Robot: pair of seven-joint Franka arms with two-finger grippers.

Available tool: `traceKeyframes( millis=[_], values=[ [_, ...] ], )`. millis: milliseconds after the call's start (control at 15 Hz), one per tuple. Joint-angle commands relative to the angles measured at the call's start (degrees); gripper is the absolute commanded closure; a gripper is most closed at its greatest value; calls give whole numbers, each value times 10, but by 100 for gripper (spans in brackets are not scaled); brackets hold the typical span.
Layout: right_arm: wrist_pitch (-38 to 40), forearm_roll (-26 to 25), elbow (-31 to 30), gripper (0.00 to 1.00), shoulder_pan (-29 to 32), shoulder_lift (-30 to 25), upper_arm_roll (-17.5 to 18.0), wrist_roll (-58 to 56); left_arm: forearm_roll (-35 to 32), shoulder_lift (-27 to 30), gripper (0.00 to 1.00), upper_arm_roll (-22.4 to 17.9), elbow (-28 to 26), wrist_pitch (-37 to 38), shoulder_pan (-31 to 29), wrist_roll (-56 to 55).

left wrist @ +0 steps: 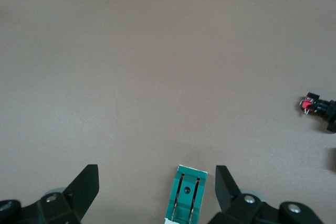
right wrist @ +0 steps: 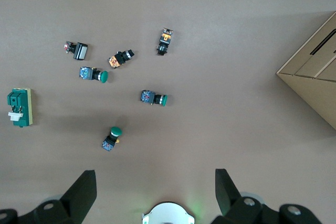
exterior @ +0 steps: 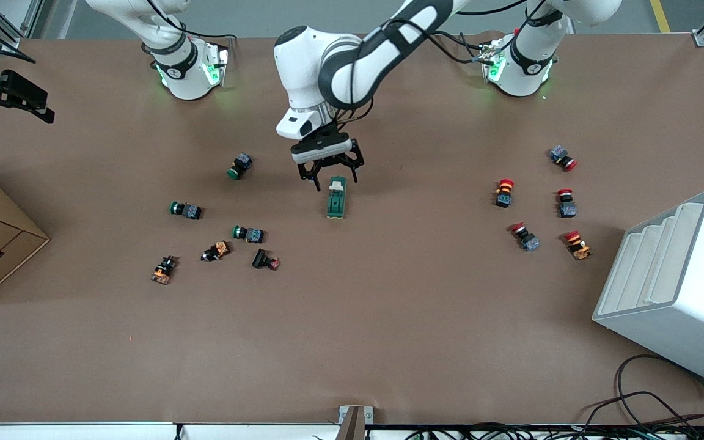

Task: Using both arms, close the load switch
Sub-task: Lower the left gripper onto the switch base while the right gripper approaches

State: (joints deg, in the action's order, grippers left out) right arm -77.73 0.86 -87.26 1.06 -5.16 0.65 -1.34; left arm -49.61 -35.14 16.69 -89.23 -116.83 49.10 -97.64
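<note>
While over load switch (exterior: 336, 198), left end effector (exterior: 328, 177) open; right end effector (right wrist: 152, 192) open, waiting; no legible text

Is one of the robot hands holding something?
No, nothing is held. The left hand hangs open over the load switch without touching it. The right hand is open too, waiting high over the table.

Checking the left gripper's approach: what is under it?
The load switch lies on the table under the open left gripper, untouched. Its end nearest the arms is in plain view.
</note>
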Motion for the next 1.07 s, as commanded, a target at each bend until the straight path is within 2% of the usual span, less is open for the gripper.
traceKeyframes(
  millis=[0, 333, 600, 800, 1000],
  values=[
    [1, -2, 7, 0, 5, 15, 5, 3, -73, -3, 3, -3, -43, -11, 20, -82],
    [-22, -4, 7, 0, 9, 64, 5, 4, -173, -45, 3, -2, -54, -16, 40, -133],
    [-29, -5, 18, 0, 10, 105, 5, 1, -181, -44, 3, -2, -73, -22, 52, -163],
    [-47, -2, 17, 0, 3, 111, 5, 7, -212, -45, 3, -2, -83, -23, 58, -207],
    [-60, 5, 1, 0, -10, 114, 7, 84, -257, -45, 3, -2, -109, -45, 59, -267]
  ],
)
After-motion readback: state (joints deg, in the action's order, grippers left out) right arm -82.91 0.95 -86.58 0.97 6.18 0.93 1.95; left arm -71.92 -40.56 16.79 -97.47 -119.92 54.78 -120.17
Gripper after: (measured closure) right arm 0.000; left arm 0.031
